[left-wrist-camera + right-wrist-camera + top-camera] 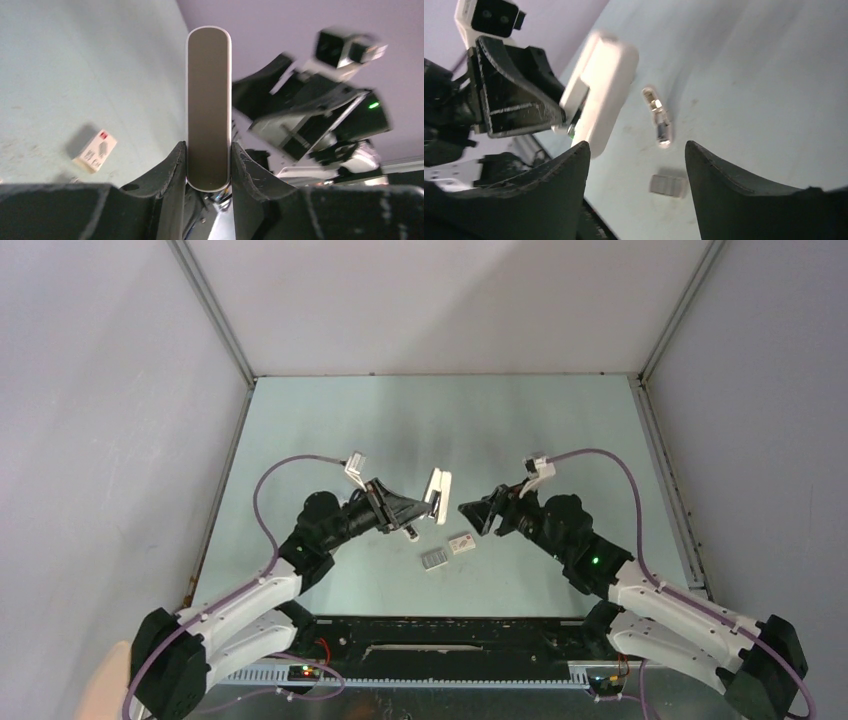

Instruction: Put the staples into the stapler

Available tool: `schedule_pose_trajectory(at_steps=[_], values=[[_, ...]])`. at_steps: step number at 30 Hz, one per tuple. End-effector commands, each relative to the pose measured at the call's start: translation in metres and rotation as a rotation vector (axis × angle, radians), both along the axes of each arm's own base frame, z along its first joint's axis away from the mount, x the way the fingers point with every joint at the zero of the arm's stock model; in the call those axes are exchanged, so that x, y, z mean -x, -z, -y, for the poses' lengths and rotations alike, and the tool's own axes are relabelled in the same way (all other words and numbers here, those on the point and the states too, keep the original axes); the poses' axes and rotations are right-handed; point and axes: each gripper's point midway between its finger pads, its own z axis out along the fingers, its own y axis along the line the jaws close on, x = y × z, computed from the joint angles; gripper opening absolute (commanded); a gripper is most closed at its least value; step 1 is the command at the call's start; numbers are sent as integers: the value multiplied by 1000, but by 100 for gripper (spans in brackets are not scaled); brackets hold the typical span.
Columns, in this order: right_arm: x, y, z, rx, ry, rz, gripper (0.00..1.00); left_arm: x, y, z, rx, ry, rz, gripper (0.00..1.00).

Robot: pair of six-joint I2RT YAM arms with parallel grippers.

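The left gripper (pixel 208 149) is clamped on the stapler (pixel 208 100), whose long end sticks out across its fingertips towards the back of the table. Off that gripper's tip, the staples (pixel 668 184) lie flat on the table (pixel 400 420), just beside a small box (pixel 461 543) and apart from the stapler, with a shiny metal piece (pixel 659 120) close by. The right gripper (pixel 635 146) faces the stapler from near, its jaws spread wide around nothing, the staples lying well below its fingers.

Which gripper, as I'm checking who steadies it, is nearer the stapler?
Left. The left gripper is clamped on the stapler; the right gripper hangs open to its right, not touching.
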Motion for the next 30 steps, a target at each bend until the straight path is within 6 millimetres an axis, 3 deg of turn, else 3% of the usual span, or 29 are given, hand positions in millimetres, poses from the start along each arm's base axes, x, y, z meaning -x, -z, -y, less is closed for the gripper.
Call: schedule_pose_trajectory(at_steps=[1,11,18,24,30], values=[[15,-41,-21,-375,-27,-60,73,-5,-68,-1,272,-26,103,0],[23,-69,-39,-565,-83,1,74,1,-86,-1,420,-13,90,0],[18,-75,-46,-603,-90,35,71,5,-92,4,455,19,87,0],[20,-85,-54,-603,-134,79,59,8,-92,8,470,40,76,0],[21,-87,-56,-600,-160,90,37,11,-95,9,483,66,81,0]])
